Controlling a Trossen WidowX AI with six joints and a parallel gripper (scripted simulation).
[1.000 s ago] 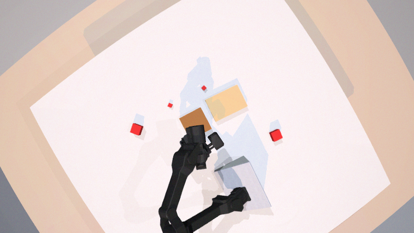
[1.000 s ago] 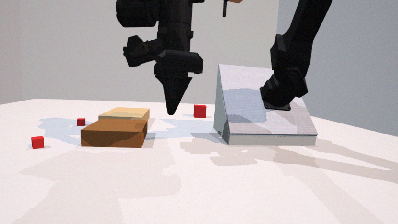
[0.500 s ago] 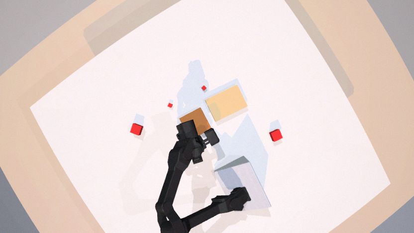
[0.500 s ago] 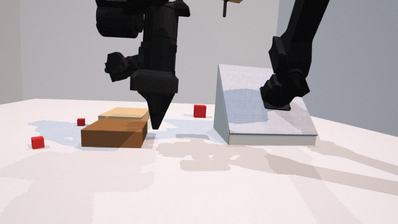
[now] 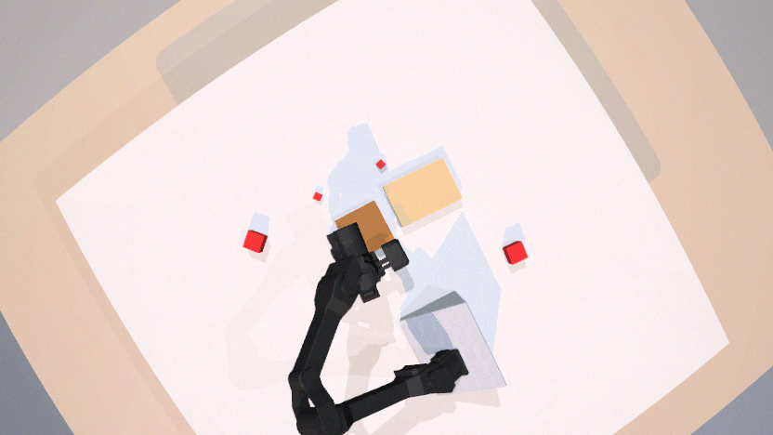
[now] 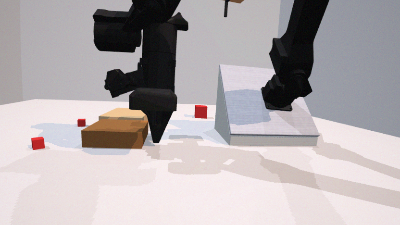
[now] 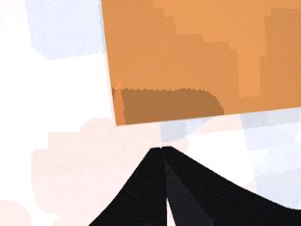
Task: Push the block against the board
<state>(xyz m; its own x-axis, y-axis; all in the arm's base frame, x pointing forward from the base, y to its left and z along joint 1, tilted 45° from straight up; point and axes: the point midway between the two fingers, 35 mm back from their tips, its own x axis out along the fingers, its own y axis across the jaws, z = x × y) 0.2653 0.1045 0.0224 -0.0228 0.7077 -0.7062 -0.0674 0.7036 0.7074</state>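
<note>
The square block (image 5: 373,218) (image 6: 111,140) (image 7: 193,48), brown-orange, lies flat on the table. The pale tan board (image 5: 424,190) (image 6: 120,112) lies flat beside it, to its right in the top view. A narrow gap shows between their facing sides there, and the block sits a little lower than the board. My gripper (image 6: 156,141) (image 7: 161,156) is shut and empty, pointing down with its tips low by the block. In the wrist view the tips are just short of the block's near side, close to its left corner. The arm hides part of the block in the top view.
A grey sloped stand (image 5: 476,346) (image 6: 248,128) carries the arm's base. Small red cubes lie around: two (image 5: 317,196) (image 5: 380,164) beyond the block and board, one (image 5: 255,241) far left, one (image 5: 515,252) at the right.
</note>
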